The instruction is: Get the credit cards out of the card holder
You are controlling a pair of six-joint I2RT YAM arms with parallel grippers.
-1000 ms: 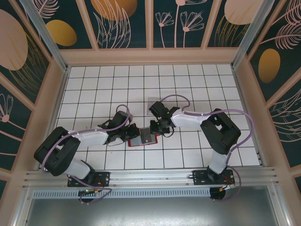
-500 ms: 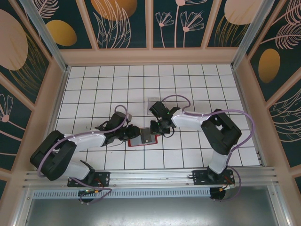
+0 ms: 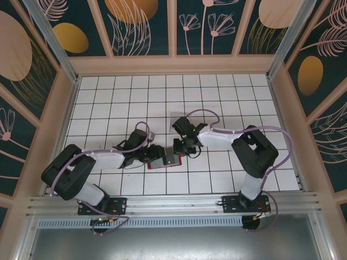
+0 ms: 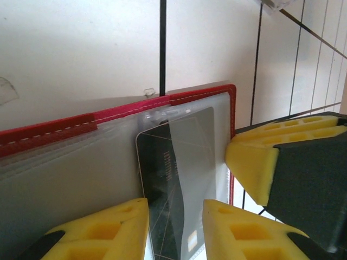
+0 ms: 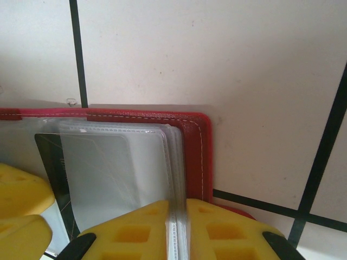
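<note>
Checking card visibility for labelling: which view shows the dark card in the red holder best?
Left wrist: the dark card sits mid-frame, large, with its top edge and corners distinct. Right wrist catches a strip of it. Top external is too small to tell.

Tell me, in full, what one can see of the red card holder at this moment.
The card holder is a flat red case with stitched edges and rounded corners, lying open on the white tiled table. Inside are stacked clear plastic sleeves; a dark card sits in one. The right gripper pinches the sleeves' edge between its yellow fingers. The left gripper hovers over the dark card, fingers apart.
</note>
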